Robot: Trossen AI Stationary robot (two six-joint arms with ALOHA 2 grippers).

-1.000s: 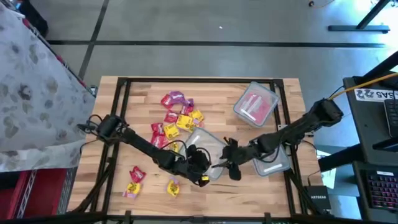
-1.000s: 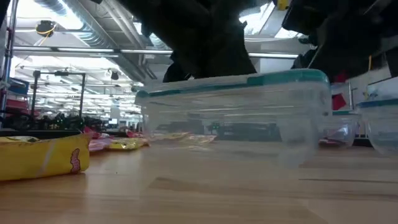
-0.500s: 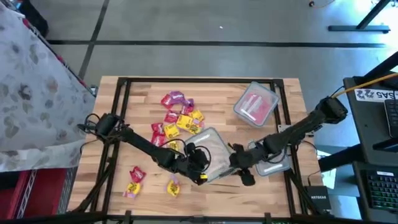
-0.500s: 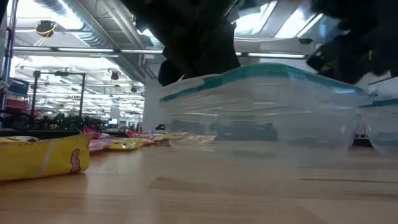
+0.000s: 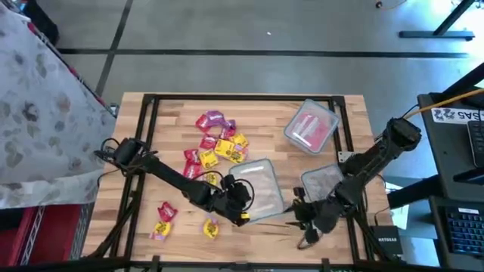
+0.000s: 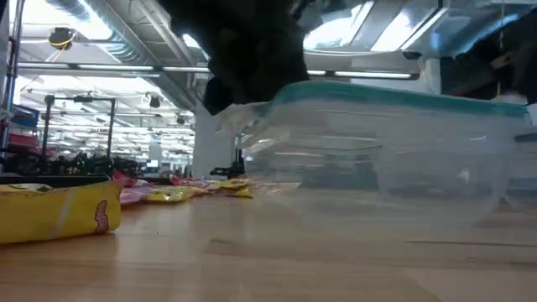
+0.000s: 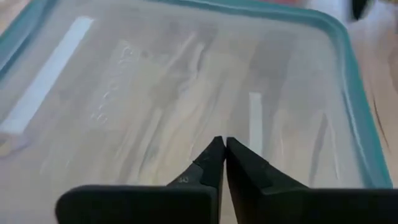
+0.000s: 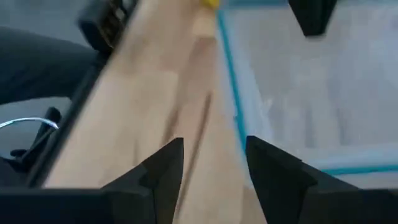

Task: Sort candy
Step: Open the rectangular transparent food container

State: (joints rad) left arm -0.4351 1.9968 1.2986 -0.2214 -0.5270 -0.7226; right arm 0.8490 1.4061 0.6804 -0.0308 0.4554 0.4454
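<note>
The candy (image 5: 215, 145) lies in a loose heap of red, yellow and purple packets at the table's middle left, with a few more (image 5: 162, 219) near the front edge. One yellow packet (image 6: 59, 210) shows close in the low view. A clear lidded tub with a teal rim (image 5: 257, 189) stands at the table's middle. My left gripper (image 5: 240, 198) is shut at the tub's left near side. My right gripper (image 5: 302, 219) stands open to the right of the tub, near the front edge and clear of it, with bare wood between its fingers (image 8: 211, 165). My left gripper has its shut fingertips (image 7: 224, 149) over the tub's lid (image 7: 249, 118), close to the lid's left near edge. It comes in from the table's left, slanting down. Whether the tips press on the lid or pinch a part of it, I cannot tell. The tub's base rests on the table.
A clear tub holding red candy (image 5: 310, 127) stands at the back right. Another clear tub (image 5: 325, 181) sits by the right edge, just behind my right gripper. The table's dark frame rail (image 5: 227, 98) runs round the top.
My right gripper has drawn back from the lidded tub's right corner toward the table's near right edge. The lidded tub has turned about on the table and shifted a little toward the right, with my left gripper staying at its left side.
</note>
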